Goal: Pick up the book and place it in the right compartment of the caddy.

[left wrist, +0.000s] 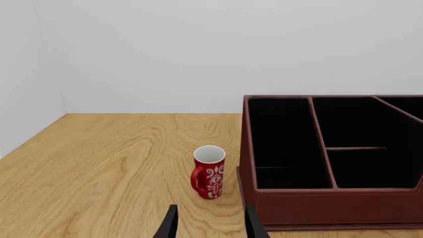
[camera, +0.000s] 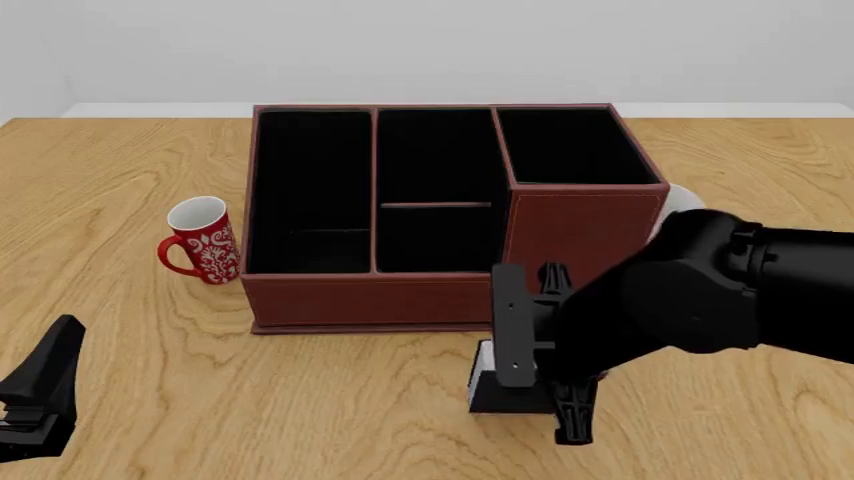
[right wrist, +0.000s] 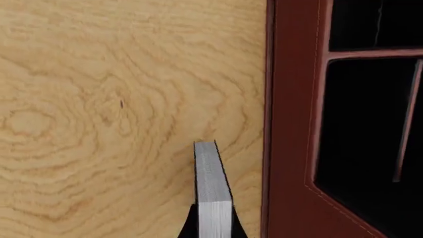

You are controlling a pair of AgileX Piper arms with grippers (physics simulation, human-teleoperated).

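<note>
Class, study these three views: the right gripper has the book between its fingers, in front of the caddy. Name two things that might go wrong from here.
1. The right gripper holds the book only near one end, so it may tilt or slip when lifted.
2. The book sits low beside the caddy, and the right compartment has taller walls; too shallow a lift might catch the wall.

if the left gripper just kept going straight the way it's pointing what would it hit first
Most likely the red mug: in the left wrist view it stands almost centred ahead of the left gripper. The caddy lies just to the side; depth is hard to judge.
</note>
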